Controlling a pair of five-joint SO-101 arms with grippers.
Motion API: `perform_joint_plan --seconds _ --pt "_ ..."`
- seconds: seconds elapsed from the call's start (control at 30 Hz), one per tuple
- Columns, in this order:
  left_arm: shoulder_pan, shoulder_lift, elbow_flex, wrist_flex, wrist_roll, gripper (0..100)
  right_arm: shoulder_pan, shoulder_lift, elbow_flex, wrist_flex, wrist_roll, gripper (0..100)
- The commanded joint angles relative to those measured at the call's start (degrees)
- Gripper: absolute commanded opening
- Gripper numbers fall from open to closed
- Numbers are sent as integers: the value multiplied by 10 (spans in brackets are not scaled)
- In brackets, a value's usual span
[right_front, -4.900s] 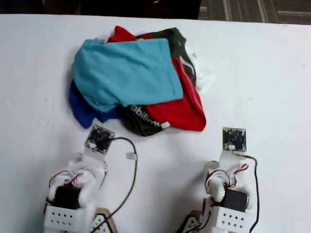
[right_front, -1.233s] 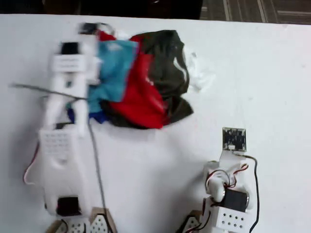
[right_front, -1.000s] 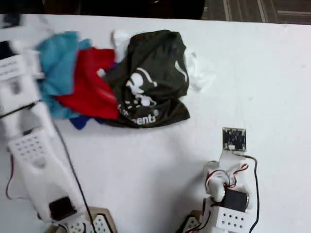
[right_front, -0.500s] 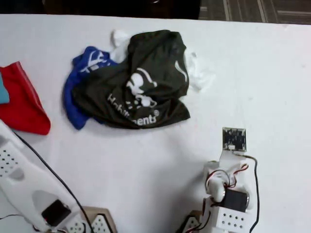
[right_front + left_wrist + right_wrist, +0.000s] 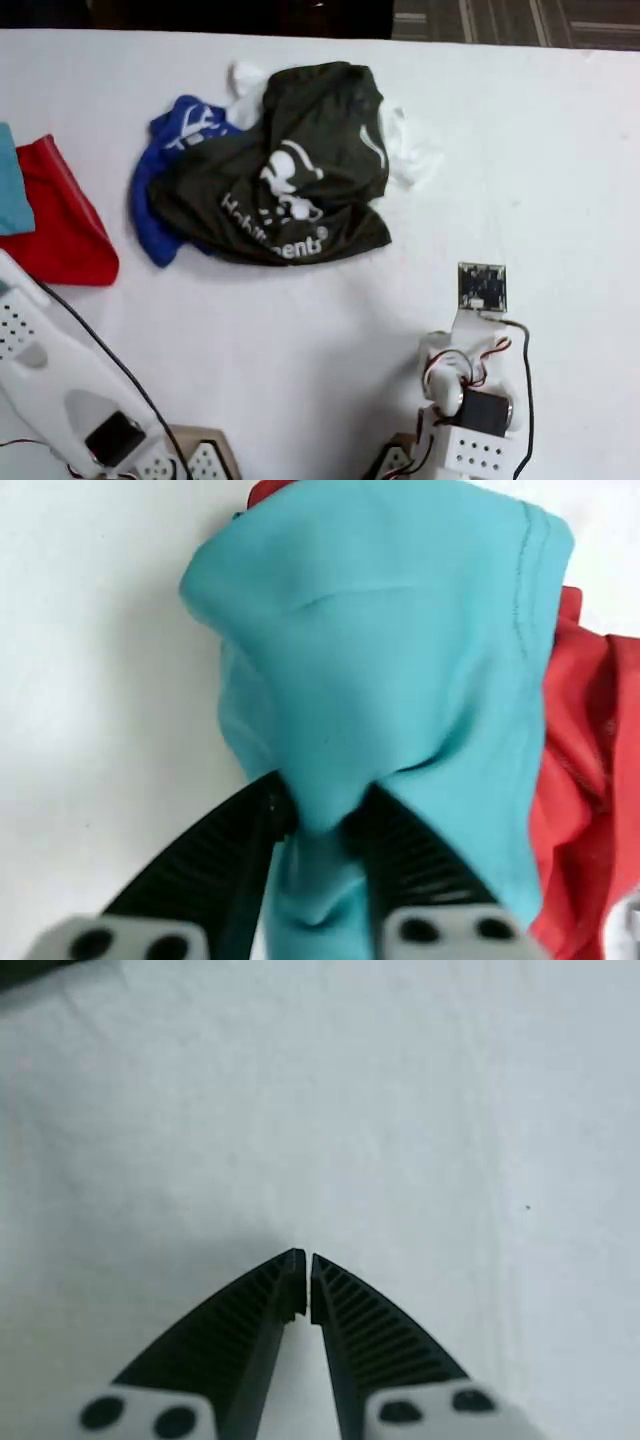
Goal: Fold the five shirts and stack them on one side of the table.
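My left gripper is shut on a bunched fold of the teal shirt, and the red shirt lies beside it. From above, the teal shirt and the red shirt sit at the table's left edge, with the left arm below them. A black printed shirt lies in the middle over a blue shirt and a white shirt. My right gripper is shut with nothing in it, over bare table at the front right.
The white table has open room on its right half and along the front middle. The right arm rests folded at the front right. A dark floor lies beyond the far edge.
The left arm swung from the pile to the far left, dragging the teal and red shirts off the heap. The black, blue and white shirts stayed. The right arm has not moved.
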Motion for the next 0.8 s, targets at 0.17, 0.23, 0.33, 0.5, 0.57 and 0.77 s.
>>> perform_joint_plan --seconds 0.17,0.23,0.33,0.5,0.57,0.77 --pt "54 -69 -95 18 -1 316 -2 -8 4 5 -4 18" --pt "98 -95 -97 22 -1 316 -2 -8 4 5 -4 18" --pt "174 -126 -58 24 -1 317 -2 -8 4 5 -4 18" --pt "298 -144 70 23 0 325 -2 -8 4 5 -4 18" --pt "339 -144 125 22 2 353 -2 -8 4 5 -4 18" --pt "408 -112 260 -15 18 358 -2 -8 4 5 -4 18"
